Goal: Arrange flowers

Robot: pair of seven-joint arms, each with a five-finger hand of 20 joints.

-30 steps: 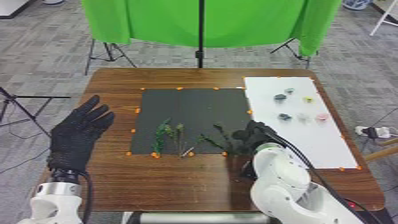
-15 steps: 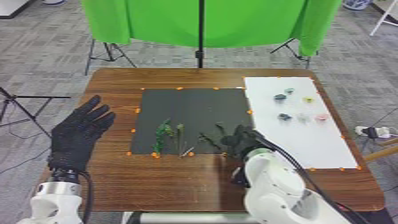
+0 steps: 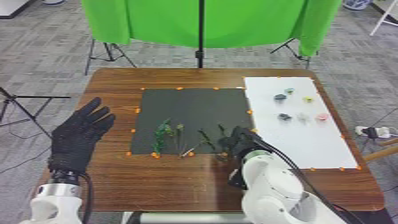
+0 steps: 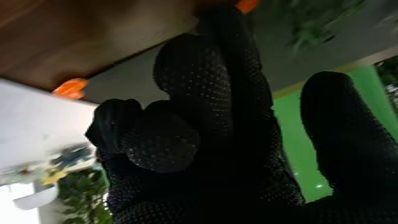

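Dark mat (image 3: 182, 112), green stem (image 3: 205, 138) near fingers (image 3: 237, 134) of right hand (image 3: 242, 144)

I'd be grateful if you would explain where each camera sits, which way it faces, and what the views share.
Head view: on the robot's head, looking forward and down at the table, stems and black mat; the left hand and right hand show, with both arms.
Right wrist view: on the right arm's wrist, looking along the right hand's glove, past table and mat towards the green cloth.
Shared: right hand, table, black mat, green cloth.
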